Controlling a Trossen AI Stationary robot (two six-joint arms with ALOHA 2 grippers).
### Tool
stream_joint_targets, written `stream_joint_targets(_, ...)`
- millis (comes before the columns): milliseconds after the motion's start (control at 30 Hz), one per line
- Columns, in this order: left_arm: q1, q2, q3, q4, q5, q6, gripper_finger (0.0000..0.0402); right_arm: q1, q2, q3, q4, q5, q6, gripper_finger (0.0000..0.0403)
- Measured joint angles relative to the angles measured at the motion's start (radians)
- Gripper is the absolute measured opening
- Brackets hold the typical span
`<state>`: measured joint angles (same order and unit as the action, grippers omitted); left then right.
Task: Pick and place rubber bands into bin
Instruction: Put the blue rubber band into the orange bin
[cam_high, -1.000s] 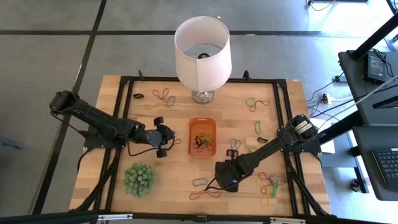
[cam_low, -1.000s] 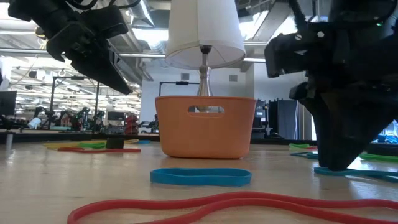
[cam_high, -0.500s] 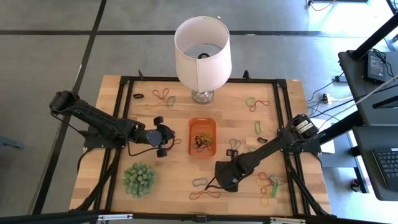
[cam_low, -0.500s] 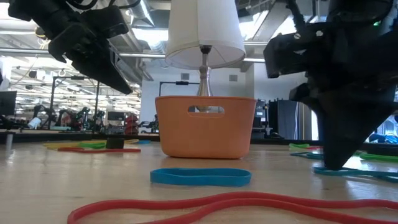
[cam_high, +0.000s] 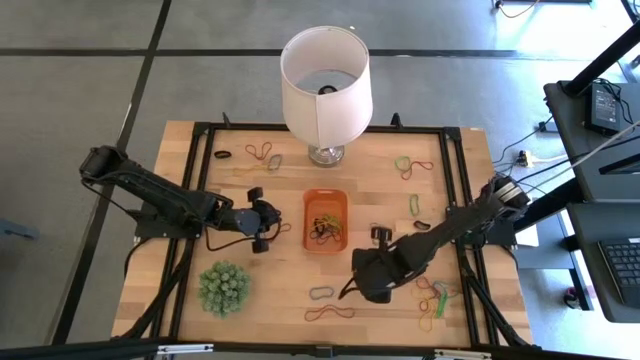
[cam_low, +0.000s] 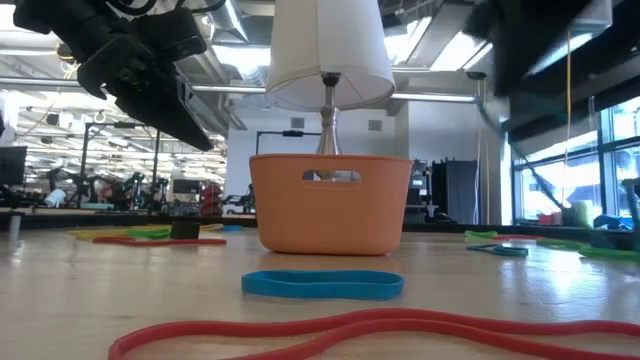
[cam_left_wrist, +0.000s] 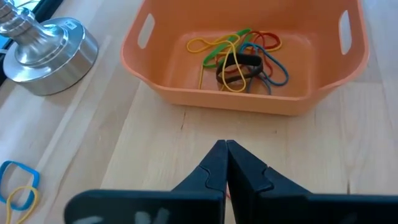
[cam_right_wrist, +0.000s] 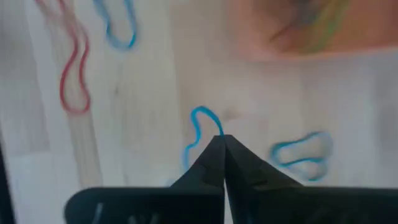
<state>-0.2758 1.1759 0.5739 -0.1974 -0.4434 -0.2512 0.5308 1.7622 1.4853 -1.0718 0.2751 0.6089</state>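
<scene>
Right pincer (cam_right_wrist: 222, 138) fully closed, pinching a blue rubber band (cam_right_wrist: 198, 134) that hangs from its tips above the table (cam_high: 285, 275). In the high view this pincer (cam_high: 372, 282) sits at about 4 o'clock from the bin (cam_high: 325, 220), near it but not over it. Other loose bands in the right wrist view: a second blue one (cam_right_wrist: 303, 155), a red one (cam_right_wrist: 73, 78), another blue one (cam_right_wrist: 118, 28), all lying on the wood; the orange bin (cam_right_wrist: 292, 31) is blurred beyond them.

Left pincer (cam_left_wrist: 226, 149) fully closed, nothing between its fingers, hovering just short of the bin's near wall. High view puts it (cam_high: 266, 222) at 9 o'clock of the bin, close beside it.

Bin (cam_left_wrist: 249, 93) at table centre, holding a tangle of bands (cam_left_wrist: 239, 56) in yellow, red, black, blue and green. Lamp base (cam_left_wrist: 43, 53) stands just off one bin corner; white lampshade (cam_high: 325, 80) at 12 o'clock of the bin. Spiky green plant (cam_high: 224, 287) at 7 o'clock, near the front edge.

More bands scattered: a group (cam_high: 260, 153) at 11 o'clock, some (cam_high: 412, 165) at 1 o'clock, a cluster (cam_high: 432, 297) at 4 o'clock beyond the right pincer, a red loop (cam_high: 330, 311) at 6 o'clock. Low view shows a blue band (cam_low: 322, 284) and red band (cam_low: 370, 330) in front of the bin (cam_low: 330, 203).
</scene>
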Motion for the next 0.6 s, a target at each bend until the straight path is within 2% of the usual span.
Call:
stream_joint_targets(233,0.0,0.0,0.0,0.001,0.026,-0.024,0.0002,-0.023,-0.077,0.19,-0.107,0.17,-0.071,0.0001)
stream_joint_targets(400,0.0,0.0,0.0,0.008,0.027,-0.024,0.0004,-0.079,-0.087,0.342,-0.111,0.271,-0.221,0.0001)
stream_joint_targets(500,0.0,0.0,0.0,0.008,0.027,-0.024,0.0005,-0.134,-0.079,0.409,-0.036,0.277,-0.335,0.0001)
stream_joint_targets(600,0.0,0.0,0.0,0.014,0.027,-0.024,0.0003,-0.193,-0.079,0.417,0.045,0.271,-0.434,0.0001)
